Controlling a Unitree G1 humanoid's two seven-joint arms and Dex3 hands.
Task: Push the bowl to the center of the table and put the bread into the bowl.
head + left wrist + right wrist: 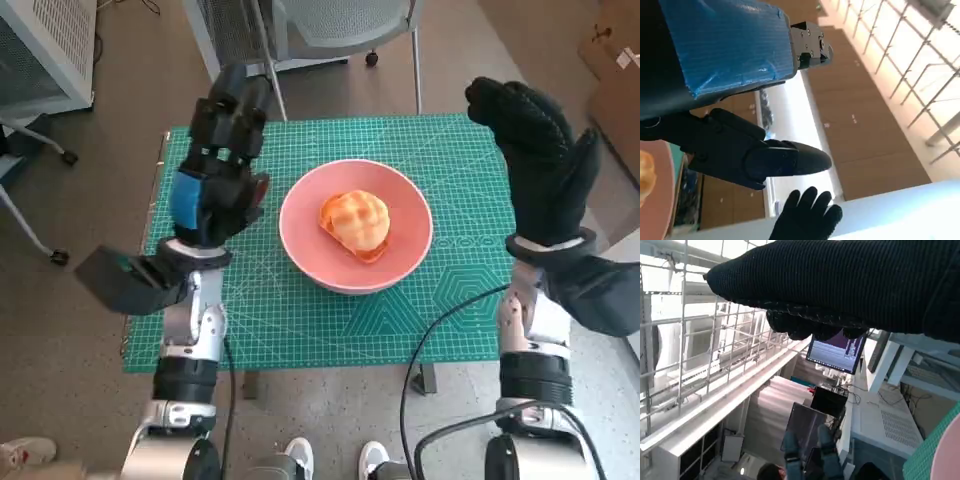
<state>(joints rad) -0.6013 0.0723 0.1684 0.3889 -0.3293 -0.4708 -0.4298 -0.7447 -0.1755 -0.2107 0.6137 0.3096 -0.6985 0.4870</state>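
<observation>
Bread sat inside the pink bowl, and the bowl stood in the middle of the green mat on the bench. The left hand was lifted up beside the bowl, its black fingers pointing away from the robot, spread a little and holding nothing. The right hand in its black glove was up on the other side of the bowl, fingers spread and empty. Neither hand touched the bowl

The head camera is looking steeply down on the surface. Both wrist cameras are pointing up into the room, each catching the bowl's rim.
</observation>
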